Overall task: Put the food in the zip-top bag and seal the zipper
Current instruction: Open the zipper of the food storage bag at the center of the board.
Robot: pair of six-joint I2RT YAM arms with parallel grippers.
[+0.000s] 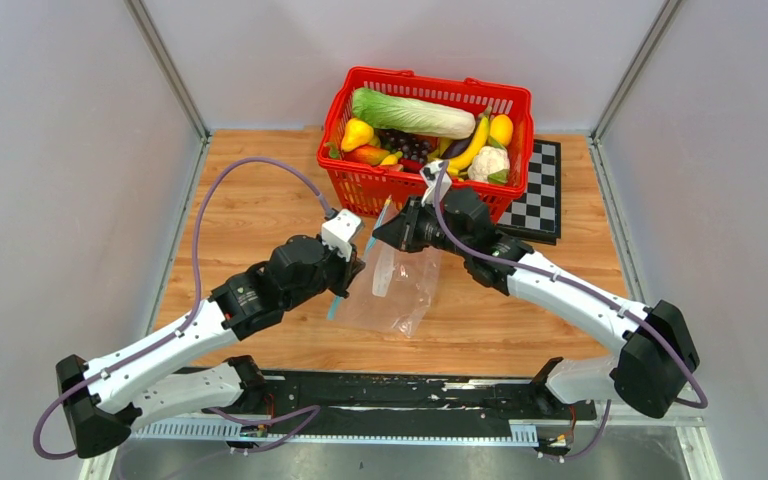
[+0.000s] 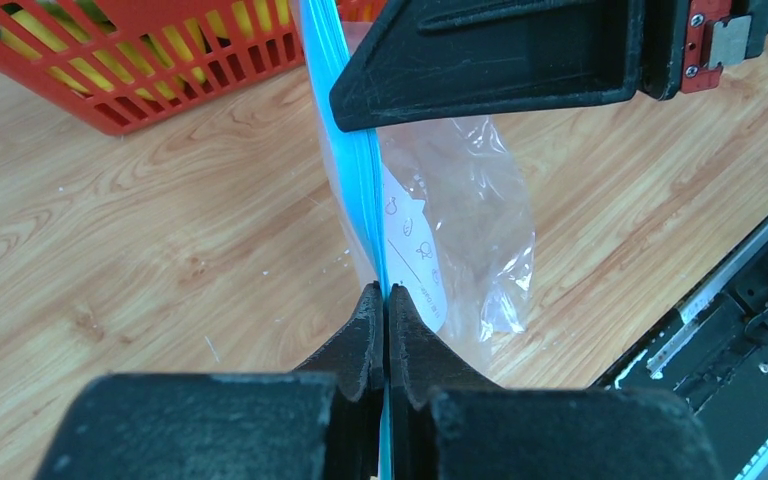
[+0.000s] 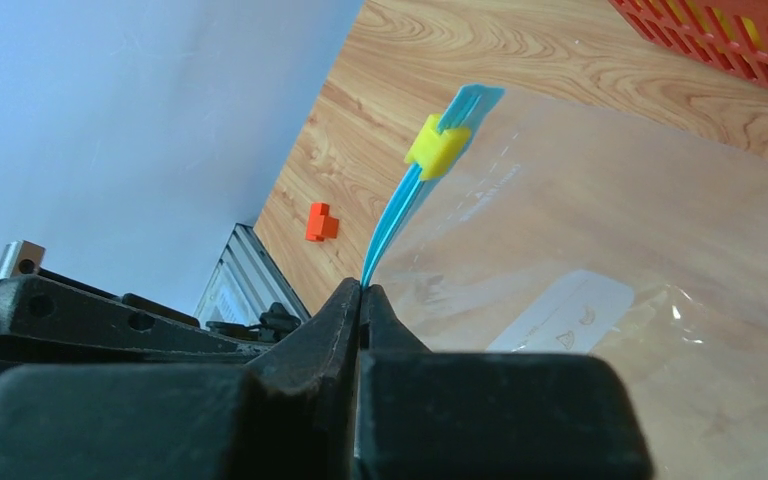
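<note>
The clear zip-top bag (image 1: 400,290) hangs crumpled over the wooden table between both arms, and I see only its white label (image 2: 415,245) through the plastic. Its teal zipper (image 2: 355,140) runs upright. My left gripper (image 2: 387,292) is shut on the zipper's near part. My right gripper (image 3: 362,288) is shut on the zipper farther along, below a yellow slider (image 3: 438,145) near the strip's free end. From above, the left gripper (image 1: 345,275) and right gripper (image 1: 380,235) sit close together. The food, such as a banana (image 1: 470,145) and a yellow fruit (image 1: 501,128), lies in the basket.
The red basket (image 1: 430,85) stands at the back just beyond the grippers, also holding a long cabbage (image 1: 410,113) and a cauliflower (image 1: 488,163). A checkerboard (image 1: 540,200) lies to its right. A small orange piece (image 3: 320,222) rests on the wood.
</note>
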